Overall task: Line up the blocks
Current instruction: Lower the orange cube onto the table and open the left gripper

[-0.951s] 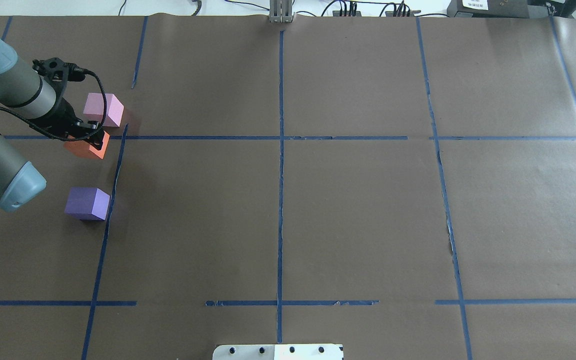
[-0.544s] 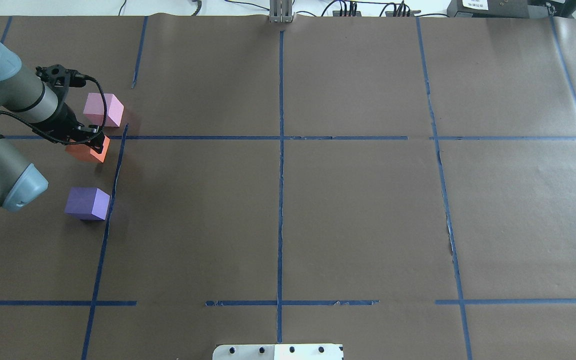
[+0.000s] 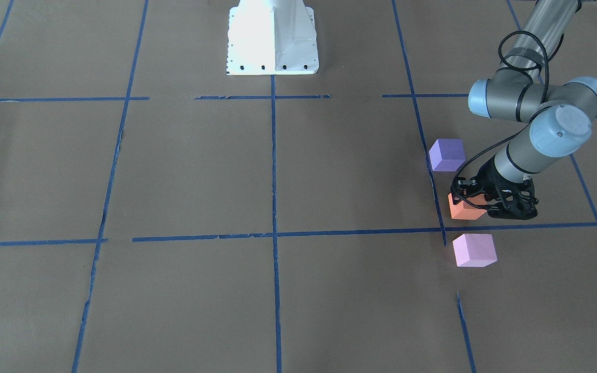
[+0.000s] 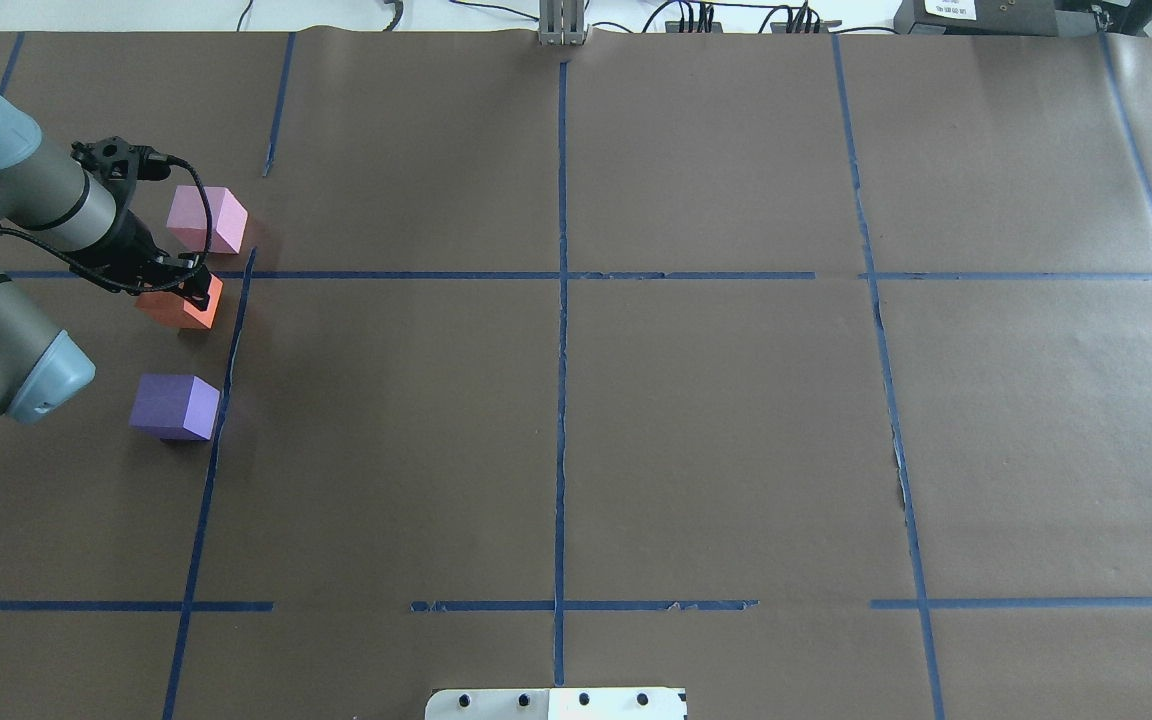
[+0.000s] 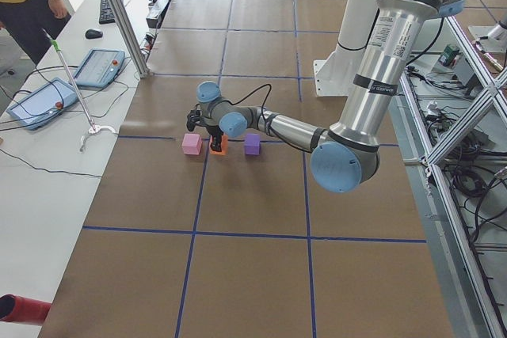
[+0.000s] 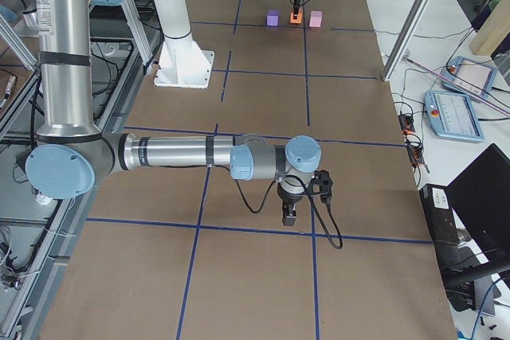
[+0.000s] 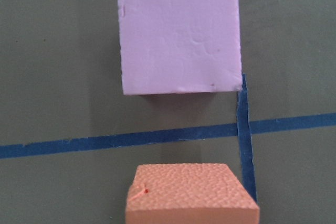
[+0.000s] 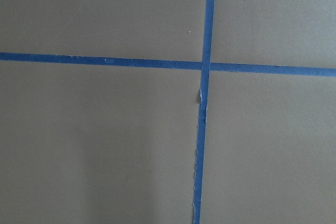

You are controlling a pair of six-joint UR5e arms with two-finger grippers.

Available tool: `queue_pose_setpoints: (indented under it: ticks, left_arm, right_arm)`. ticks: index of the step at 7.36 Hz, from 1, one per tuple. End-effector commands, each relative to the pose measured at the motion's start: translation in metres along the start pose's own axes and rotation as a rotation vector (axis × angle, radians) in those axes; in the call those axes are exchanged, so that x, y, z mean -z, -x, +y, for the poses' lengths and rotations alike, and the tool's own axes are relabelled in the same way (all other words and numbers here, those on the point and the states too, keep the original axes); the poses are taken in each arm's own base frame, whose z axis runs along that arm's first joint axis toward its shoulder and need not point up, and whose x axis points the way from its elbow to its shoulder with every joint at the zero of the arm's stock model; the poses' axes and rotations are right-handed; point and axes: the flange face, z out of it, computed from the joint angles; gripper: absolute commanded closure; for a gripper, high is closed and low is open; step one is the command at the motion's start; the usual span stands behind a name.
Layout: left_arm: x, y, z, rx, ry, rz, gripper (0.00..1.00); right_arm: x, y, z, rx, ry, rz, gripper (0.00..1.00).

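Three small matte foam cubes of equal size sit near the left end of the brown paper-covered table (image 4: 696,430), toward its far left corner. They run in a rough row parallel to that end edge, with gaps between them and none touching.

The pale pink-lilac cube (image 4: 206,220) is nearest the far edge. The orange cube (image 4: 179,307) is in the middle, and the violet-purple cube (image 4: 174,407) is the one closest to the robot's side. The orange cube sits closer to the pink one than to the purple one. All three lie just on the end-edge side of a long blue tape line (image 4: 226,370), and a cross line of tape passes between the pink and orange cubes.

In the left wrist view the orange cube's top face has a pebbled grain with a small nick near one corner. The pink cube's face is smoother, with a few faint dents.

The left gripper (image 4: 179,285) points down with its black fingers (image 4: 201,291) closed on the sides of the orange cube. Whether that cube rests on the paper or sits just above it cannot be told.

The right gripper (image 6: 290,214) hangs over a tape crossing near the table's right end, well apart from the cubes. Whether its jaws are parted or closed cannot be told.
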Motion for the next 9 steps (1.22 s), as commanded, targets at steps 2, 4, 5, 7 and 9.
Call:
queue_pose_setpoints:
  ticks: [2, 4, 5, 7, 9]
  left_arm:
    - [-0.0050, 0.0033, -0.0002, 0.031, 0.009, -0.002, 0.75]
    - [-0.0045, 0.0020, -0.0005, 0.042, 0.010, 0.002, 0.71]
    - [-0.0082, 0.0037, -0.0011, 0.040, 0.010, 0.003, 0.65]
    - [-0.0094, 0.0044, -0.0013, 0.040, 0.018, 0.013, 0.55]
    - [-0.0101, 0.0030, -0.0011, 0.037, 0.021, 0.017, 0.01]
  right_arm:
    - [-0.0001, -0.0001, 0.0001, -0.001, 0.001, 0.000, 0.00]
    - [0.0000, 0.0000, 0.0000, 0.000, 0.000, 0.000, 0.00]
    - [0.0000, 0.0000, 0.0000, 0.000, 0.000, 0.000, 0.00]
    - [0.0000, 0.0000, 0.0000, 0.000, 0.000, 0.000, 0.00]
    - [0.0000, 0.0000, 0.0000, 0.000, 0.000, 0.000, 0.00]
